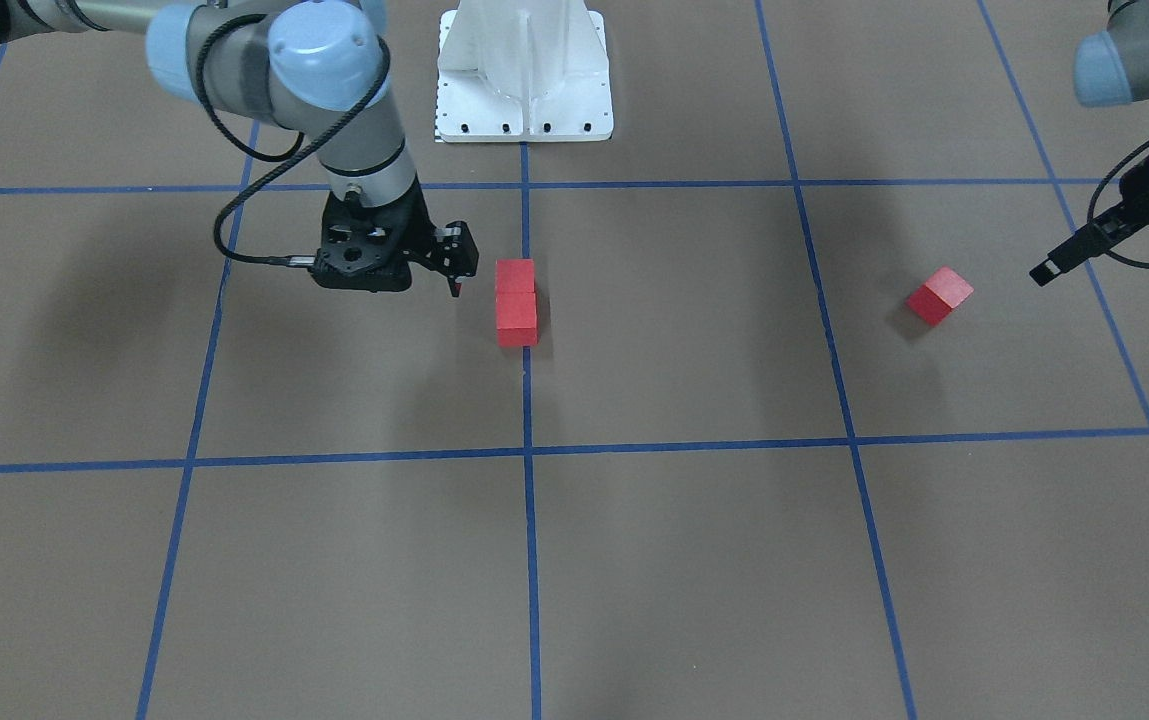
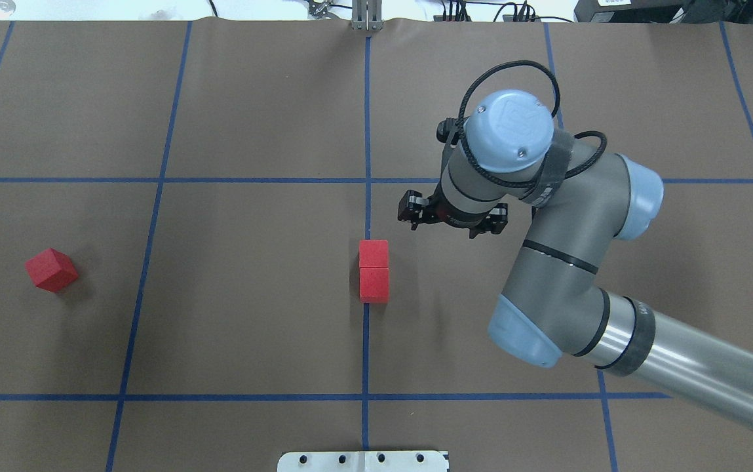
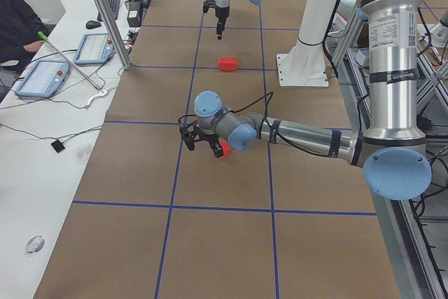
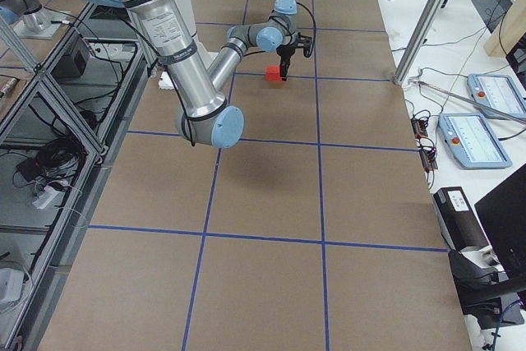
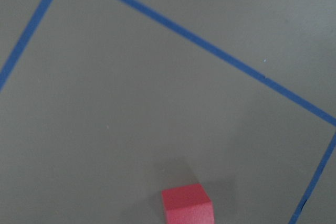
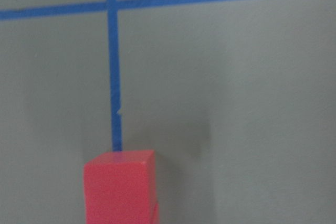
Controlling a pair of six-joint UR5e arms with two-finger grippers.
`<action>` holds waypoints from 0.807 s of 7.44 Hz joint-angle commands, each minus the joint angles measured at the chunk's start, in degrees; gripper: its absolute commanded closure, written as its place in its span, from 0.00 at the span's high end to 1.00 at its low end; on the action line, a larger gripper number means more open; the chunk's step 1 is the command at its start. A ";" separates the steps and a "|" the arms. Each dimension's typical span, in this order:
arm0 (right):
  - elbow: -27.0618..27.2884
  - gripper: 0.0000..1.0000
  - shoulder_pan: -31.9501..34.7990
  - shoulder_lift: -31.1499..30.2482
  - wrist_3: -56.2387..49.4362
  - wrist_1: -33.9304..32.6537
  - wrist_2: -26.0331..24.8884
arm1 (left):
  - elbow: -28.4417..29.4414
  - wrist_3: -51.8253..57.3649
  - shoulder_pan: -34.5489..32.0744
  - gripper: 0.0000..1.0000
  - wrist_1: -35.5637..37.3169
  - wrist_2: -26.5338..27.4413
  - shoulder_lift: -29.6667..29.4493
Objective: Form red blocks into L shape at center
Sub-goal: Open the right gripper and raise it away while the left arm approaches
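Observation:
Two red blocks (image 2: 373, 254) (image 2: 374, 285) lie touching in a straight row on the blue tape line at the center (image 2: 324, 282); the front view shows them too (image 1: 516, 300). The third red block (image 2: 52, 269) (image 1: 939, 295) sits alone, turned at an angle, far toward the left arm's side. My right gripper (image 2: 453, 219) hovers beside the pair, open and holding nothing; one finger (image 1: 455, 272) stands close to the row. My left gripper (image 3: 200, 143) hangs open near the lone block, with one finger (image 1: 1046, 268) showing in the front view. Only floor and blocks show in the wrist views.
The white pedestal base (image 1: 524, 110) stands on the centre line at the robot's side. Blue tape lines (image 2: 153, 262) cross the brown floor. A person sits at a side desk with tablets (image 3: 42, 75) beyond the table's edge.

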 commanded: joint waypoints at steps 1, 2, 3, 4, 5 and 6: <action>0.52 1.00 1.81 -2.54 -1.38 0.38 1.68 | -0.14 -9.62 5.89 1.00 -2.08 1.22 -0.11; 0.61 1.00 1.89 -3.33 -1.38 0.38 1.68 | -0.05 -9.57 8.70 1.00 -2.09 4.97 -0.11; 0.52 1.00 1.90 -3.42 -1.47 0.38 1.51 | 0.64 -9.66 11.16 1.00 -2.00 7.44 -0.11; 0.52 1.00 1.90 -3.51 -1.47 0.38 1.51 | 1.87 -9.66 11.62 1.00 -2.00 7.99 -0.55; 0.52 1.00 1.81 -3.43 -1.47 0.38 1.51 | 2.75 -9.66 12.06 1.00 -2.00 7.99 -0.81; 0.61 1.00 1.89 -3.42 -1.47 0.38 1.51 | 3.37 -9.66 12.59 1.00 -2.00 8.08 -0.99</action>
